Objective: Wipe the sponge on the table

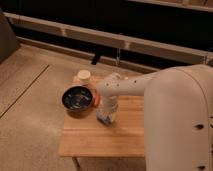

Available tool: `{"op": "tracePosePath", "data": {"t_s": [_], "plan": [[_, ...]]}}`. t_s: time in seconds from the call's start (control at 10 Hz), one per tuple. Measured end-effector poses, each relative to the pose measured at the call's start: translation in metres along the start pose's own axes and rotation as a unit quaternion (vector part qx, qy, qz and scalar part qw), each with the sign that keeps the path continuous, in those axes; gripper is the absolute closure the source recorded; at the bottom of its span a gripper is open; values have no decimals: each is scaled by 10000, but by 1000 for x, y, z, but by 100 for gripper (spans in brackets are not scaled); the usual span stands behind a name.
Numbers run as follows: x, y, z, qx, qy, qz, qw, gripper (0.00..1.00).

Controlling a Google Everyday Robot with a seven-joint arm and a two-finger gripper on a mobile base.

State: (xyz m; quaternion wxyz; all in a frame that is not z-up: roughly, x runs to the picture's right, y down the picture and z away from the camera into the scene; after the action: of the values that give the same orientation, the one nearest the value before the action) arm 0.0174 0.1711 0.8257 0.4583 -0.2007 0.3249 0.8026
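Note:
The table (90, 137) has a light wood plank top and stands in the middle of the camera view. My white arm reaches from the right across it, and the gripper (106, 116) points down onto the tabletop near its centre, just right of the black bowl. A blue-grey sponge (104, 119) shows under the gripper's tip, pressed against the wood. Most of the sponge is hidden by the gripper.
A black bowl (77, 98) sits on the table's left side. A small orange object (95, 100) lies between the bowl and the gripper. A pale cup (84, 76) stands at the back left corner. A speckled floor surrounds the table, and a dark wall with rails runs behind.

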Motion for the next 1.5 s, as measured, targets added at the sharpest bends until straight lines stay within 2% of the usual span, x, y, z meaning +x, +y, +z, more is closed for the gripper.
{"op": "tracePosePath", "data": {"t_s": [0.9, 1.0, 1.1, 1.2, 1.4, 1.5], "plan": [[1, 1, 1, 15, 7, -14, 10000, 85], [-6, -11, -1, 91, -15, 82, 9999, 85], [-27, -40, -6, 277, -108, 313, 9991, 85], [-53, -75, -14, 498, -223, 568, 9969, 85], [-87, -128, -27, 810, -366, 935, 9916, 85], [-87, -128, -28, 815, -368, 939, 9916, 85]]}}
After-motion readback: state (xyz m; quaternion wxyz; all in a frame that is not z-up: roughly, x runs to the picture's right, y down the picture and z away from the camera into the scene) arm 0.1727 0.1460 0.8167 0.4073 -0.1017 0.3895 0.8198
